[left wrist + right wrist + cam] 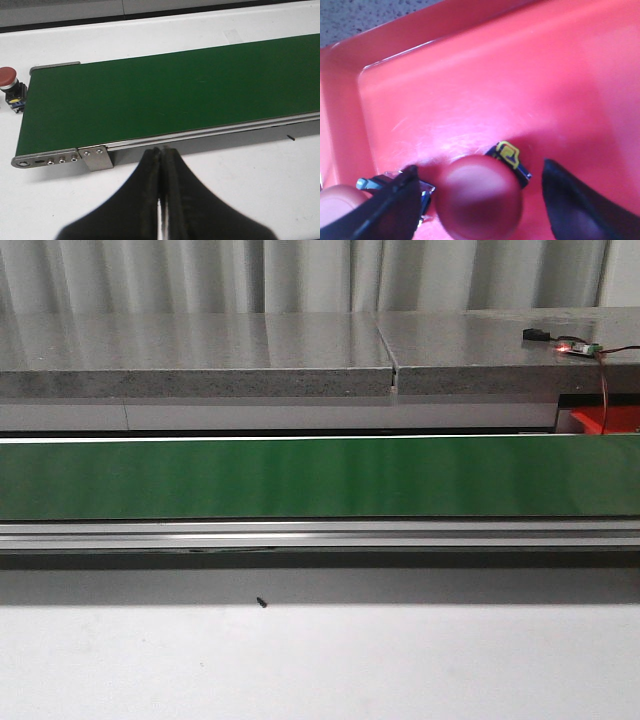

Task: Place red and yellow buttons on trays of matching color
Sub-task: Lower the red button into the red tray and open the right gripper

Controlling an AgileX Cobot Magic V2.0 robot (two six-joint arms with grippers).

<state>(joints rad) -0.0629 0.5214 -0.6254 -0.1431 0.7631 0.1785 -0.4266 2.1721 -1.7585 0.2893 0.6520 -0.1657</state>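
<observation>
Between the spread fingers of our right gripper, in the right wrist view, a red button is sitting on the floor of the red tray; the jaws are standing apart with a gap on either side of the red cap, so we are holding nothing there. A yellow-and-black base is showing just behind that cap. Beside the one dark finger, a second red button is lying in the same tray, partly cut off by the frame edge and blurred. The tray's raised rim is curving around one corner, with speckled grey surface beyond it. Our left gripper, in the left wrist view, is hanging with its two black fingers pressed together and nothing between them, over the white table just beside the near rail of the green conveyor belt. Past the belt's end, another red button is standing upright on the white table, near the roller but apart from it. From the front view we are seeing the green belt running across the frame, a grey stone counter behind it, a small circuit board with wires on that counter, and a sliver of red tray at the far right. Neither arm is showing in that view.
</observation>
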